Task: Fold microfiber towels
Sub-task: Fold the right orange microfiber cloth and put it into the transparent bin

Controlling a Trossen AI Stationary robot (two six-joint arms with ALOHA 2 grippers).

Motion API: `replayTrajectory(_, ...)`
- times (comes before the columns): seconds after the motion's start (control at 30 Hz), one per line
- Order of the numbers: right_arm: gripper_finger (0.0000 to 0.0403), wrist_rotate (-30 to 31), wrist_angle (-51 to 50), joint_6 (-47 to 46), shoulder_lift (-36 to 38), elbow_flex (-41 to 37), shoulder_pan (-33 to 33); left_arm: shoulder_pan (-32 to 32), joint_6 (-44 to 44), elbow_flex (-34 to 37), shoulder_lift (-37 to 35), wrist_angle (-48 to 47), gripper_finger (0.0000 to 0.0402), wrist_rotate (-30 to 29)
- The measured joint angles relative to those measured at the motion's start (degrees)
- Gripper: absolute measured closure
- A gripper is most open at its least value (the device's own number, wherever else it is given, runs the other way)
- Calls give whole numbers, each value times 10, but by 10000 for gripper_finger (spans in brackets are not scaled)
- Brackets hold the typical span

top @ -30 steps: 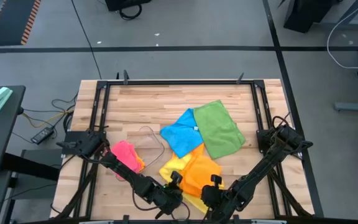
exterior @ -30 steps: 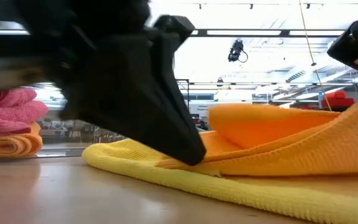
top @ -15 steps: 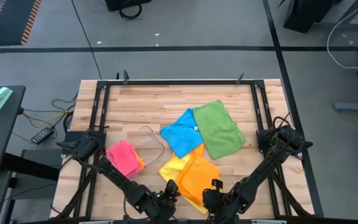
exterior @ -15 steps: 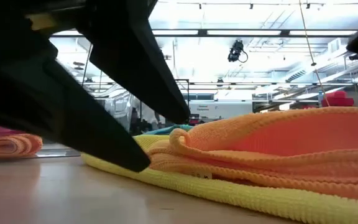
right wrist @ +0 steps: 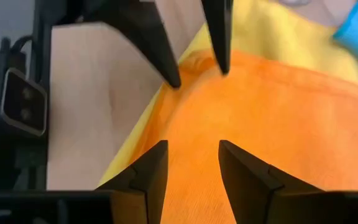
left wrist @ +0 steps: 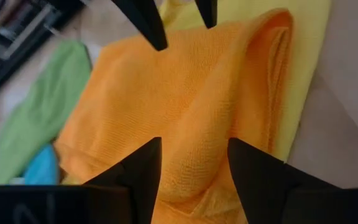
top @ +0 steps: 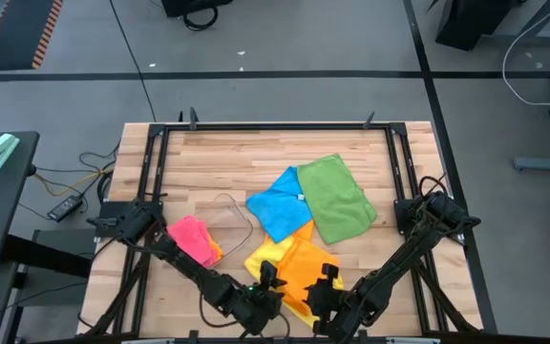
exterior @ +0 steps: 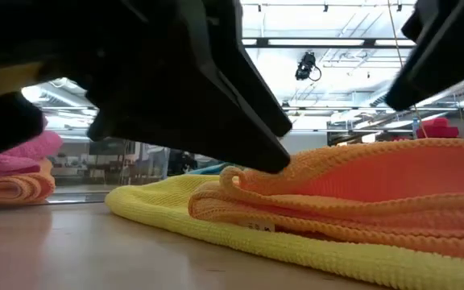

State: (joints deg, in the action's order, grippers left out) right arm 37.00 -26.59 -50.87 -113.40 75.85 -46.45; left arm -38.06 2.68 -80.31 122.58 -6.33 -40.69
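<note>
because the orange towel (top: 302, 272) lies doubled over on top of the yellow towel (top: 264, 256) at about six o'clock on the bench (top: 218, 167), both arms crowd the near edge, one at each side of the fold, probably so each can work one end of the same cloth. the blue towel (top: 280, 203) and green towel (top: 336, 198) wait spread near the centre, towards one o'clock of the orange one, and a pink towel (top: 192, 238) sits already folded on another orange cloth at nine o'clock, beside the clear tray (top: 232, 217), which looks like the finished stack.

the left tool (left wrist: 191, 165) hangs just over the orange towel's folded edge with its fingers parted and nothing between them; cloth shows plainly in the gap. the right tool (right wrist: 192, 163) is likewise parted and empty above the orange surface, facing the left one across the towel. neither visibly pinches fabric; whether a fingertip brushes it i cannot tell.
</note>
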Motion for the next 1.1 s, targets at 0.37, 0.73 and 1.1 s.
replayTrajectory(0.37,252,20,0,1,0,0,0,19,13,0,0,-21,223,42)
replayTrajectory(0.73,252,20,1,1,0,0,-2,39,41,-6,0,-86,388,107)
replayTrajectory(1.1,252,-21,25,9,0,0,-2,38,68,-68,0,-235,389,189)
